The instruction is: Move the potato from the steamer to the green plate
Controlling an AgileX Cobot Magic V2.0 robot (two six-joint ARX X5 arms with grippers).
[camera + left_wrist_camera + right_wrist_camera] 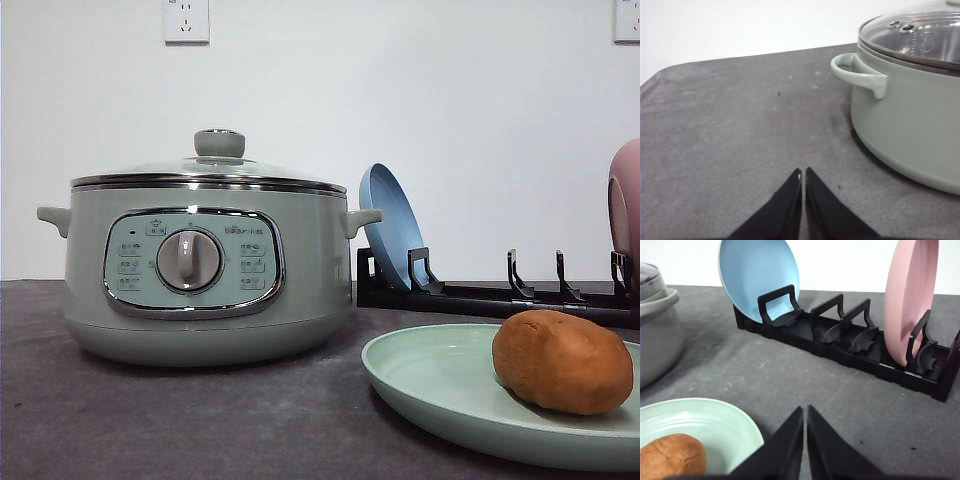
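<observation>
Since potato (562,361) already lies on green plate (430,385), long axis roughly across front view, lid shut on steamer (205,270), transfer looks finished. Right gripper (805,415) nearer: plate and potato just beside its closed, empty tips. Left gripper (803,176) closed too, empty, over bare grey table (730,125) beside steamer handle. Potato matte, orange-brown, oval; plate glossy, shallow, raised rim. Black rack (850,347) behind holds blue plate (757,277), pink plate (910,295) upright.
</observation>
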